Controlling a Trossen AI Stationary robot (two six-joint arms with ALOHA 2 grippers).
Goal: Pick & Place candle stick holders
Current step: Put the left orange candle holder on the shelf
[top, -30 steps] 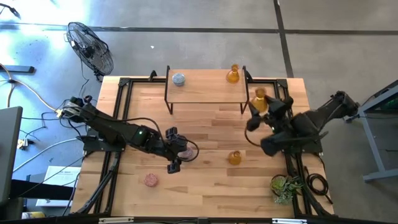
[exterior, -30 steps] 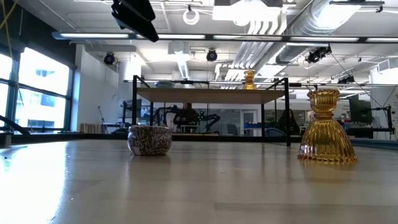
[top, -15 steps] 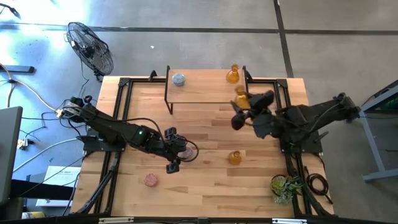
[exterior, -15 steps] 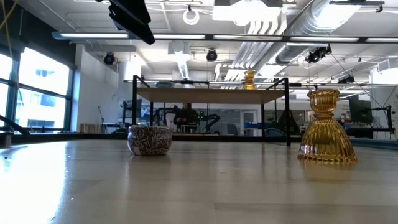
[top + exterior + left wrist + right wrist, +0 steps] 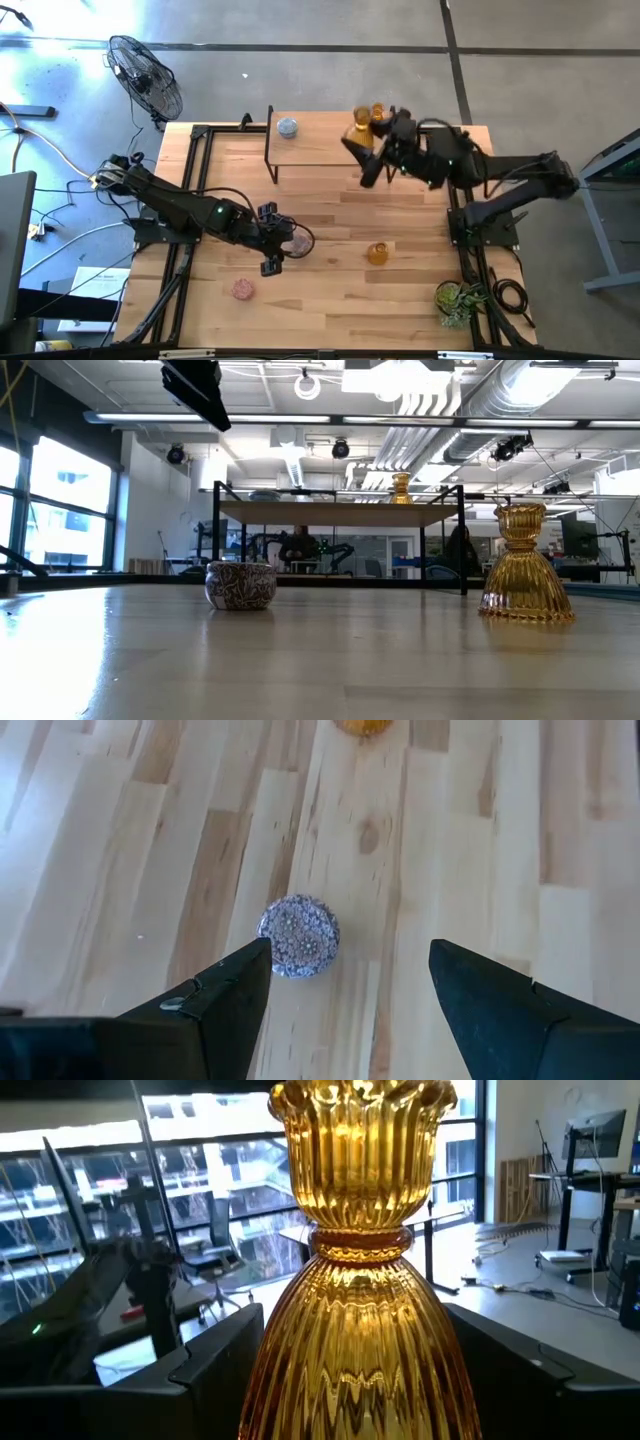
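My right gripper [image 5: 366, 136] is shut on an amber flask-shaped candle stick holder [image 5: 360, 124] and has it in the air at the right part of the raised wooden shelf [image 5: 320, 140]. On that shelf stand a pale blue holder [image 5: 287, 127] and an amber one [image 5: 377, 118]. My left gripper [image 5: 274, 246] hangs open over the table's middle, a squat pink holder [image 5: 298, 935] on the wood just ahead of its fingers. Another pink holder [image 5: 242, 289] and another amber one [image 5: 377, 253] stand on the table. My right gripper pinches the amber holder's flared lower body [image 5: 275, 1355] between its two fingers [image 5: 215, 1355], one on each side. The fingers come level from the table's right side. The holder is upright and lifted clear, with its neck and ribbed cup above the fingers.
The shelf stands on black legs [image 5: 271, 160] at the table's far edge. A green leafy plant [image 5: 458, 298] sits at the near right corner. A fan [image 5: 145, 75] stands on the floor beyond the far left corner. Bare wood lies between the shelf and the loose holders.
My right gripper has carried the amber holder from near the table's right edge toward the left and far edges and upward, up to the shelf's right part. It has turned from slanting down to level. The holder has stayed in the hold.
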